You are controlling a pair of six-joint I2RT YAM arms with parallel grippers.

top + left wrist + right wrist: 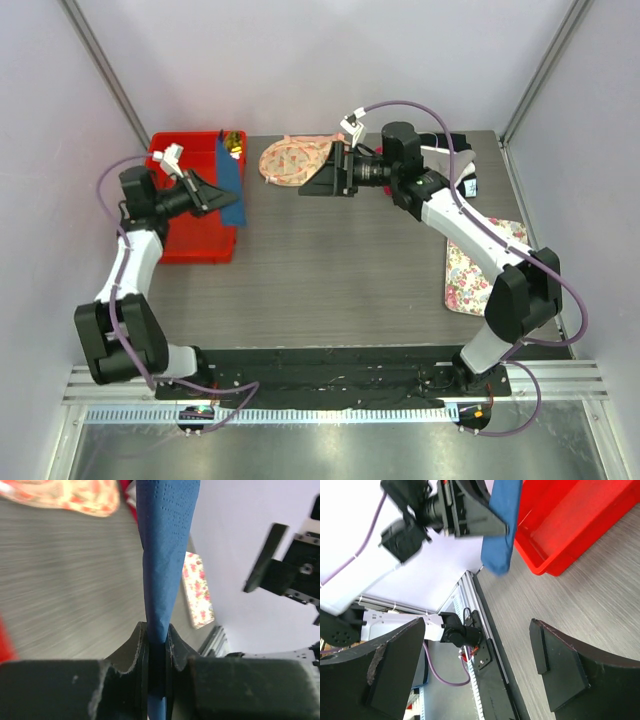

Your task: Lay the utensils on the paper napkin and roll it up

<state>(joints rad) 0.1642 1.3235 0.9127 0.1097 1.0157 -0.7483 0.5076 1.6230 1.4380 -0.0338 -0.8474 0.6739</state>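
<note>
Two grippers, we note: the left gripper (156,630) pinches the thin, dimpled blue paper napkin (165,555) — a folded strip hanging at the edge of the glossy red tray (195,240) — while the right gripper (477,630) gapes wide, empty, above the grey woodgrain table (330,270).

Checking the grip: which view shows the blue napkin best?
Left wrist: napkin close up, pinched in the left claw. Top view shows it small by the red tray; right wrist crops its top.
</note>
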